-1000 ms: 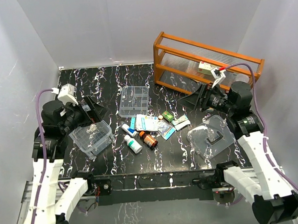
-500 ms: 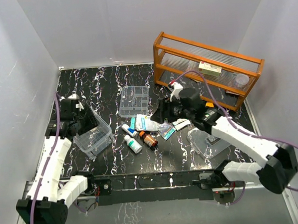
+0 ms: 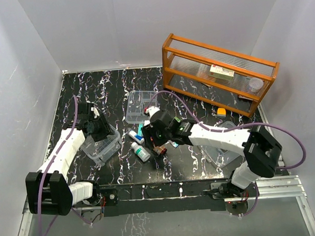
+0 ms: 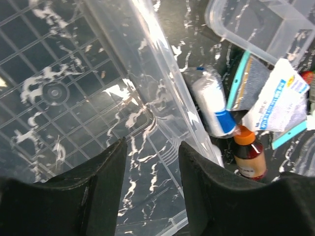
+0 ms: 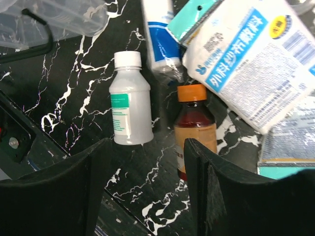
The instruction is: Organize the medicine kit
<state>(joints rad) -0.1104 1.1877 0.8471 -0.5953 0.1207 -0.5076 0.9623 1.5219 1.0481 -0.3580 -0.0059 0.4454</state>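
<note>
The medicine kit lies in parts: a clear box [image 3: 98, 147] at the left, a clear divided tray [image 3: 141, 105] behind the pile, and a clear lid with dark handle [image 3: 225, 146] at the right. My left gripper [image 3: 104, 134] is open over the inside of the box, beside its right wall [image 4: 162, 83]. My right gripper [image 3: 152, 142] is open and low over the table, just in front of a white bottle [image 5: 130, 108] and a brown bottle with orange cap [image 5: 194, 125]. Its right finger [image 5: 216, 196] overlaps the brown bottle's base.
A white-and-blue packet [image 5: 251, 59], a blue-and-white tube [image 5: 160, 39] and flat sachets crowd together by the bottles. The orange wooden rack [image 3: 218, 67] stands at the back right, holding a small white box [image 3: 221, 71]. A small orange item [image 3: 221, 112] lies in front of the rack.
Both arms swung in from the sides. My left gripper came down over the box, my right reached across to the bottles. Both pairs of jaws narrowed.
</note>
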